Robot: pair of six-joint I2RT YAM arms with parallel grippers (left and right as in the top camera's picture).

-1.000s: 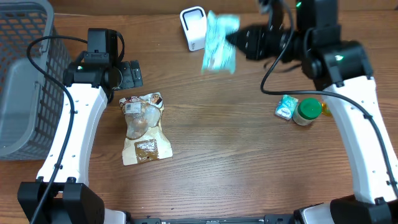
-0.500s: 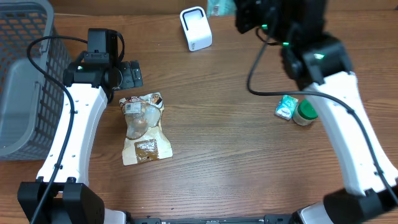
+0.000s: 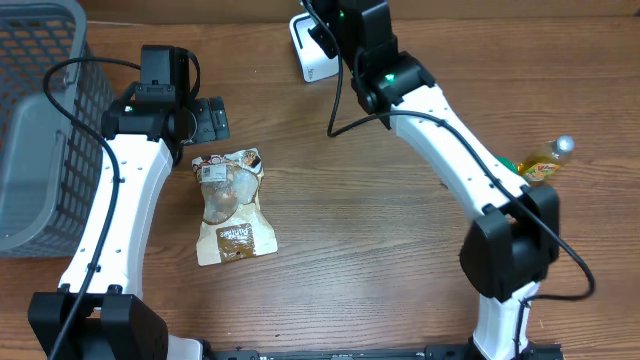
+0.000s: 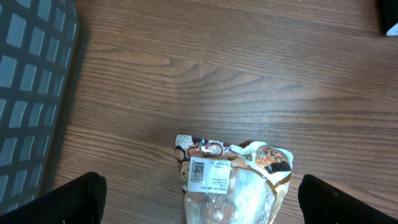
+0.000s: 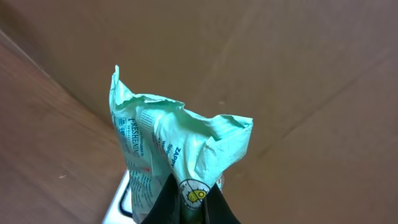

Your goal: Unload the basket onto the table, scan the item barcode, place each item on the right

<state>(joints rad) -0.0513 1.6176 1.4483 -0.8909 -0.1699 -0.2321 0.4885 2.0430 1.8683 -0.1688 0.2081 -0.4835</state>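
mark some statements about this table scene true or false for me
1. The right pincer is shut on a green packet. True.
2. The left pincer grips the snack bag. False: it is open and holds nothing; the snack bag lies flat on the table beside it.
3. The basket sits on the left arm's side. True.
4. The bottle is inside the basket. False: it is on the table, over on the right arm's side.
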